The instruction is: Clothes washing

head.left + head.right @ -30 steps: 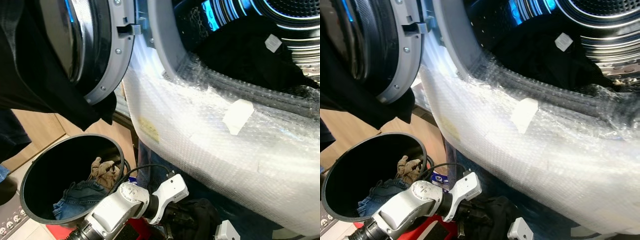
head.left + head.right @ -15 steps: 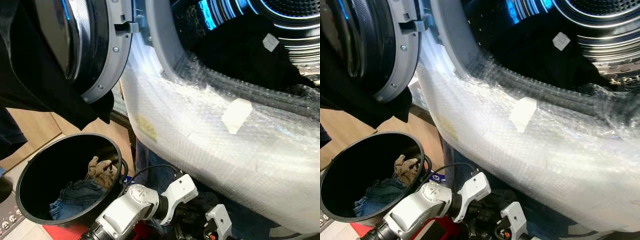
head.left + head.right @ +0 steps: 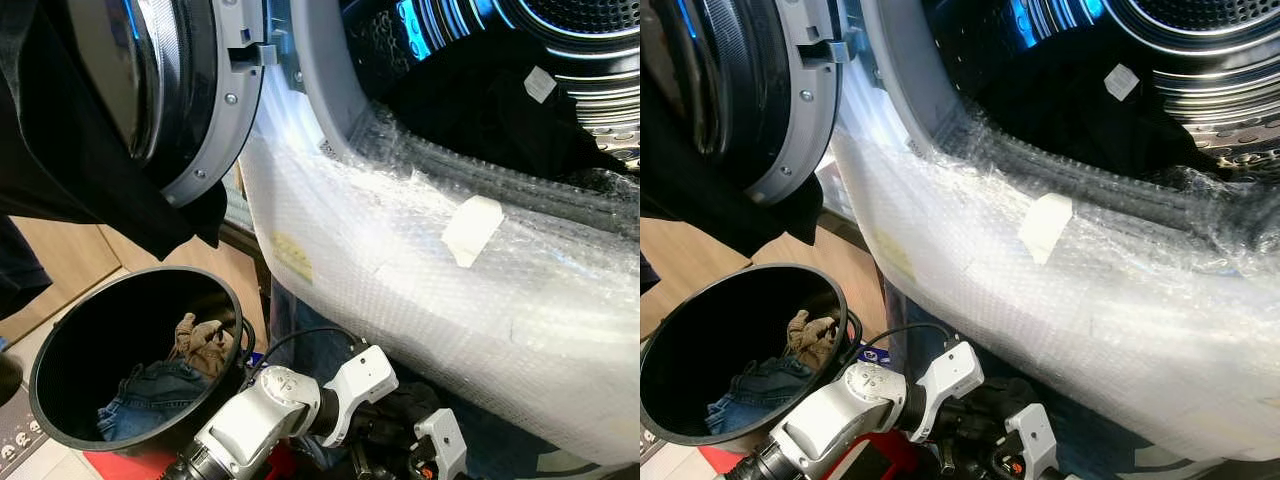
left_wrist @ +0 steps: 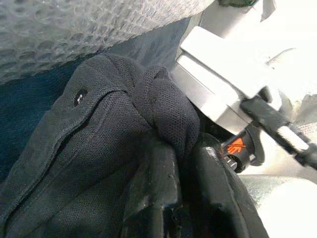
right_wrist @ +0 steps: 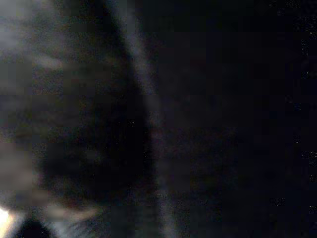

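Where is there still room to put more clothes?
The black bucket has dark room left of the jeans and tan cloth. The drum is open above the black clothes. It's crowded below, around the left gripper.

My right wrist view is nearly black and blurred; I cannot make anything out there. In my left wrist view the dark mesh garment (image 4: 104, 148) is pinched between my left gripper's fingertips. In the eye views, the lower frame edge cuts off my silver left arm (image 3: 262, 420), and my right gripper's white housing (image 3: 440, 445) sits half out of frame, fingers unseen.
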Robot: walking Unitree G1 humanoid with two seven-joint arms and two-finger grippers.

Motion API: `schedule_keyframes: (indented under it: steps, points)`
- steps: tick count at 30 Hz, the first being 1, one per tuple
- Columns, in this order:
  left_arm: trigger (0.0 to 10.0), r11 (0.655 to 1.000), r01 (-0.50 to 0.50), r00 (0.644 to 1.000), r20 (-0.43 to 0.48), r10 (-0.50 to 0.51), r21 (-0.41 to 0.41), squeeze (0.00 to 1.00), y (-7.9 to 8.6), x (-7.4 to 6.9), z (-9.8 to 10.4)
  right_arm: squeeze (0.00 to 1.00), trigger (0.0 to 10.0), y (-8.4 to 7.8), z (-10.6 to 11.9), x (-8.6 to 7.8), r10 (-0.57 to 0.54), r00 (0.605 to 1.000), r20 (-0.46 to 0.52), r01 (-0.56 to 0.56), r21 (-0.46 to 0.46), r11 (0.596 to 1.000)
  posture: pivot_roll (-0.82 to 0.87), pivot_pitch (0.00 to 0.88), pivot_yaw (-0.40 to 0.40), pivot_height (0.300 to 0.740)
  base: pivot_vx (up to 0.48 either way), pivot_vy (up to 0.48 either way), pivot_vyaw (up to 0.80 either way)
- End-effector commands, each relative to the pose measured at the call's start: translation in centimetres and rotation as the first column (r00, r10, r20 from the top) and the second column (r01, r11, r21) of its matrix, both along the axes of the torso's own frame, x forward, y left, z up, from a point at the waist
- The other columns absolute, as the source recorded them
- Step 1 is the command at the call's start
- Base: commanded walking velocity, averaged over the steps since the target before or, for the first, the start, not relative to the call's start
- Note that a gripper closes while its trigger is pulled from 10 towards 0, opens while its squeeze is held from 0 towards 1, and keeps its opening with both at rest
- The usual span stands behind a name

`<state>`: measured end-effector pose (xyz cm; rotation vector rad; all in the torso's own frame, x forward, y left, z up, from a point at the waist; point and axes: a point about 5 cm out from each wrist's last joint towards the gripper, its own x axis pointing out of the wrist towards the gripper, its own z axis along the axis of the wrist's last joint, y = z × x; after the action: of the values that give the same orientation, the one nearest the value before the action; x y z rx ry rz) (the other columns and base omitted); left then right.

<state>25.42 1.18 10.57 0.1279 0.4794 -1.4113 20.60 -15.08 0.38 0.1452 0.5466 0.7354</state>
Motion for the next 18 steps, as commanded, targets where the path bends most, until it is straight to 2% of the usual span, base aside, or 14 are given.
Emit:
schedule_keyframes:
  steps: [1,4,18]
  points:
    - [0.0,0.999,0.028,0.999,0.019,-0.028,-0.035,0.00,-0.61,-0.04,1.07,0.00,0.0,-0.35,-0.35,-0.12,-0.024,1.000,-0.011,0.023,-0.012,1.000,0.01,0.119,-0.016,0.740,0.000,0.000,0.00]
    - [0.0,0.999,0.031,0.999,0.012,-0.030,-0.040,0.00,-0.69,-0.17,1.22,0.00,0.0,-0.65,-0.92,-0.27,-0.031,0.999,-0.010,0.030,-0.045,0.999,0.01,0.121,-0.017,0.740,0.000,0.000,0.00]
    - [0.0,0.998,0.036,0.999,0.024,-0.035,-0.049,0.00,-0.77,-0.23,2.03,0.00,0.0,-0.57,-0.98,0.14,-0.101,0.995,0.023,0.101,-0.008,0.995,0.02,0.120,-0.010,0.740,0.000,0.000,0.00]
